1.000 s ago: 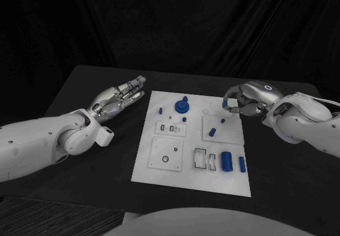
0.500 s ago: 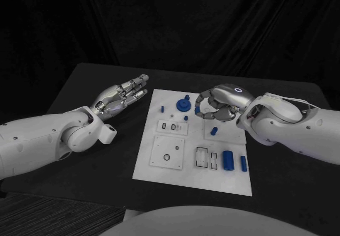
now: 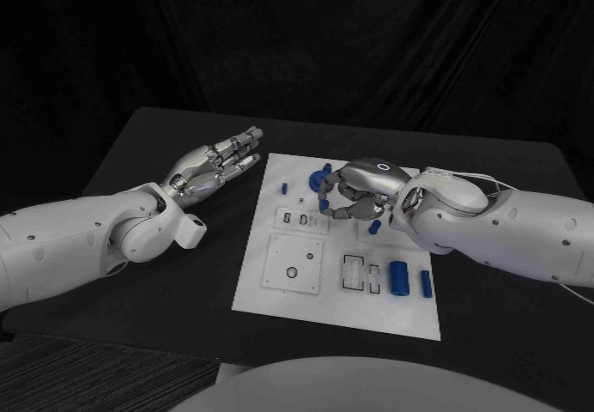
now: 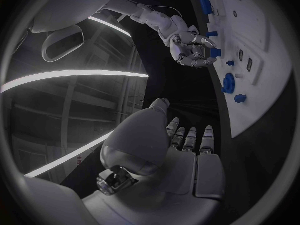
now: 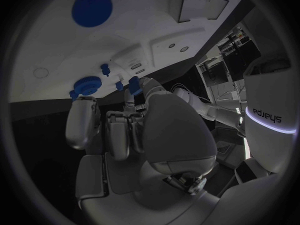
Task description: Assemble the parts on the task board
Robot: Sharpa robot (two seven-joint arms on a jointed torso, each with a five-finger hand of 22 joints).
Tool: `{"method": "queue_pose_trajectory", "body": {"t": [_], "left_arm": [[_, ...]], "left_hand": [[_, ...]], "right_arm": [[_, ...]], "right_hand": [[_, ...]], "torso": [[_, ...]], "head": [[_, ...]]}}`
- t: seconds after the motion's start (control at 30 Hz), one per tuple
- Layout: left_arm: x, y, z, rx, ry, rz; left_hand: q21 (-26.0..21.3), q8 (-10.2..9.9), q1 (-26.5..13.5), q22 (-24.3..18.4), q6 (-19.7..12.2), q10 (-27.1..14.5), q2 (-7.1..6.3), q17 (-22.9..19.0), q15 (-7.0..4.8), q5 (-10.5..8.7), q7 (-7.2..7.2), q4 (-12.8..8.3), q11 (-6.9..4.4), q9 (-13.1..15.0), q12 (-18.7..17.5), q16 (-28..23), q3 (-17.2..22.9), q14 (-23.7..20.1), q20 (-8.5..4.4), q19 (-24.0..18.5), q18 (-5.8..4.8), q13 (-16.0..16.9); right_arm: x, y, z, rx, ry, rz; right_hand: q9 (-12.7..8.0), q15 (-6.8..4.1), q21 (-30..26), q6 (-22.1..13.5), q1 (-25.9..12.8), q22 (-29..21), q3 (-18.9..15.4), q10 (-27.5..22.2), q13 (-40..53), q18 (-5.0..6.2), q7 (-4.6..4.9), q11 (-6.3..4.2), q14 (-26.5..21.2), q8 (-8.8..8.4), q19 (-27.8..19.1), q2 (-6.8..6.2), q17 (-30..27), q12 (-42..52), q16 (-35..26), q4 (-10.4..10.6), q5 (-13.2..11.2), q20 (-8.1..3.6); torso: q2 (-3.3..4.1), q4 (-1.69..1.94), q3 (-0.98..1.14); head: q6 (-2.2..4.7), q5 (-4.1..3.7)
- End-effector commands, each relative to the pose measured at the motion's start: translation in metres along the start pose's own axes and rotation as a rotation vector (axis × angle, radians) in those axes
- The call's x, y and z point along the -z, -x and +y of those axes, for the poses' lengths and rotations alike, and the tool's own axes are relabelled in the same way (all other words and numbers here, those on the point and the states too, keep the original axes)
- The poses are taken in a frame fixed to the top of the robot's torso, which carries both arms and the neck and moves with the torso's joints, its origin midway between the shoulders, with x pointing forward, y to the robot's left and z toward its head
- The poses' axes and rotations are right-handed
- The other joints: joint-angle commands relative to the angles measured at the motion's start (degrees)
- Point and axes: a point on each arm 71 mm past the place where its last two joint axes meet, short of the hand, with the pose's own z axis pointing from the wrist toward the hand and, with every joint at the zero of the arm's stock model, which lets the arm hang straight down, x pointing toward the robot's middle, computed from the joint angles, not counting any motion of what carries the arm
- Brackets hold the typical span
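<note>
Hovering over task board point(image 3: 334, 302) — right robot hand point(image 3: 353, 190) curled, grasp unclear, left robot hand point(image 3: 213, 166) released.

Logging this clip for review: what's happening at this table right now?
A two-armed robot is working over a white task board carrying small blue parts. Its right hand hovers with curled fingers above the board's far end, beside a round blue knob; whether it holds anything is unclear. Its left hand rests open, palm facing sideways, beside the board. Two blue cylinders lie near the board's right edge.
</note>
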Motion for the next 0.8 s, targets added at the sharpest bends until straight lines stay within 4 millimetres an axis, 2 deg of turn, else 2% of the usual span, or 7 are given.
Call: {"method": "queue_pose_trajectory", "body": {"t": [0.03, 0.8], "left_arm": [[-0.001, -0.002, -0.004, 0.011, -0.064, 0.011], [-0.003, -0.004, -0.004, 0.016, -0.064, 0.019]], "left_hand": [[-0.34, 0.19, -0.25, -0.1, 0.11, 0.12, 0.18, -0.06, 0.34, -0.11, 0.19, -0.04, 0.44, 0.1, -0.2, -0.21, 0.34, 0.08, 0.52, 0.06, 0.71, -0.07], [-0.34, 0.19, -0.28, -0.1, 0.05, 0.12, 0.19, -0.06, 0.32, -0.1, 0.3, -0.03, 0.46, 0.09, -0.2, -0.21, 0.4, 0.08, 0.53, 0.06, 0.72, -0.07]], "right_arm": [[-0.002, -0.006, 0.0, -0.003, -0.002, 0.043], [-0.008, -0.017, 0.001, -0.012, -0.015, 0.064]], "right_hand": [[0.78, 0.39, -0.34, -0.21, 0.45, 9.57, 0.01, 6.0, 15.07, 0.52, 0.25, 0.33, 5.59, 0.37, -0.39, 0.0, 13.88, 0.14, -0.32, -0.17, -0.17, -0.05], [0.74, 0.67, -1.0, -0.44, 0.42, 9.38, 0.13, 6.0, 15.07, 0.64, 0.49, 0.68, 5.52, 0.28, -0.63, -0.04, 13.66, 0.14, -0.53, -0.48, -0.49, 0.17]], "torso": [[-0.01, -0.03, 0.01], [-0.01, 0.01, 0.0]], "head": [[0.0, -0.04], [0.0, 0.09]]}}
